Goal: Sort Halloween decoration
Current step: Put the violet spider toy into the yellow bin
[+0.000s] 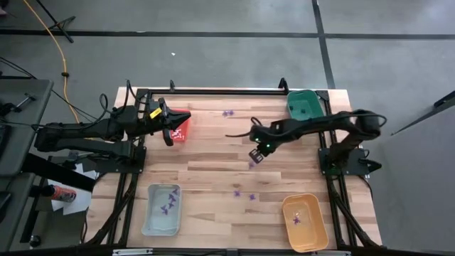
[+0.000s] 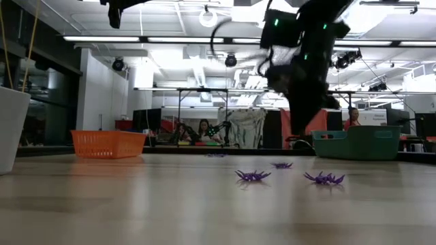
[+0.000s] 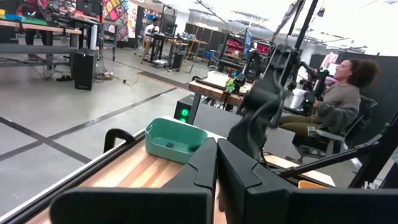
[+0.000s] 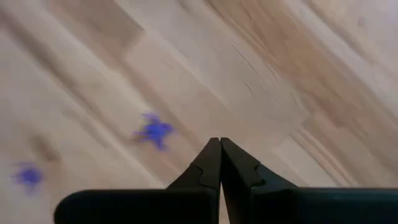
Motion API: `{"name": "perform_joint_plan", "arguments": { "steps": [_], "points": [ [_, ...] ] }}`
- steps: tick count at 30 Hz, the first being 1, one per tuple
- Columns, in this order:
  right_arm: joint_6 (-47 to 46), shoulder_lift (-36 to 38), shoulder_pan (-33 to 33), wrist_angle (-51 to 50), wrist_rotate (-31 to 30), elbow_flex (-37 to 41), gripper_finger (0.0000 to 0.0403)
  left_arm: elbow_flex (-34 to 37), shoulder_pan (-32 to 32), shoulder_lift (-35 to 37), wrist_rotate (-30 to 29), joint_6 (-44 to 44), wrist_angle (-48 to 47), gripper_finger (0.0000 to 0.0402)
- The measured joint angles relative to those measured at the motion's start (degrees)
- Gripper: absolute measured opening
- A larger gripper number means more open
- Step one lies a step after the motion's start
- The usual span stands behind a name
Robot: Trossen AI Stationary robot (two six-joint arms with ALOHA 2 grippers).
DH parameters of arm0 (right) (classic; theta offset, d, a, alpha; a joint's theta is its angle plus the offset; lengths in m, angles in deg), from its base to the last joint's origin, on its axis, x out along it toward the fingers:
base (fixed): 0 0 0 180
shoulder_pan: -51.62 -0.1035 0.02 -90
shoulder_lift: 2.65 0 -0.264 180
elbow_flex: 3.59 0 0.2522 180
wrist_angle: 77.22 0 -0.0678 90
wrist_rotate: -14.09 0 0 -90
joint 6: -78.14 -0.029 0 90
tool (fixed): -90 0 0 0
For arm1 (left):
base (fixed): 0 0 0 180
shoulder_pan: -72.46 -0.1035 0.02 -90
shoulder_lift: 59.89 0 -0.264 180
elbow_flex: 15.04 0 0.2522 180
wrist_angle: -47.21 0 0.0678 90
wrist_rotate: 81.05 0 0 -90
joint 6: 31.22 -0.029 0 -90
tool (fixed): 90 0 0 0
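Best to open before descending: spread the fingers wide, centre over one purple spider (image 4: 153, 131), come straight down and pinch the body, not the thin legs. Right claw (image 1: 254, 156) above the middle of the wooden surface (image 1: 213, 153), fingers pressed together, holding nothing, touching nothing. Left claw (image 1: 169, 135) by the red tray (image 1: 183, 121), likewise closed and empty. Purple spiders (image 1: 237, 193) scattered loose on the surface near the right claw, some already in the pale blue tray (image 1: 162, 220) and orange tray (image 1: 313, 235).
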Motion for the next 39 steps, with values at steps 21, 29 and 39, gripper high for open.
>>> {"name": "perform_joint_plan", "arguments": {
  "steps": [21,29,39],
  "points": [
    [41.8,-2.4,-8.1,10.5,3.6,-0.7,0.019,0.0,0.0,0.0,0.0,0.0,-0.1,0.0003],
    [49.3,-7.2,-7.7,10.6,-0.4,-0.7,0.021,0.0,0.0,0.0,0.0,0.0,-0.1,0.0003],
    [50.3,-12.3,-7.6,11.7,-0.6,-1.1,0.0211,0.0,0.0,0.0,0.0,0.0,-0.7,0.0003]
  ]
}}
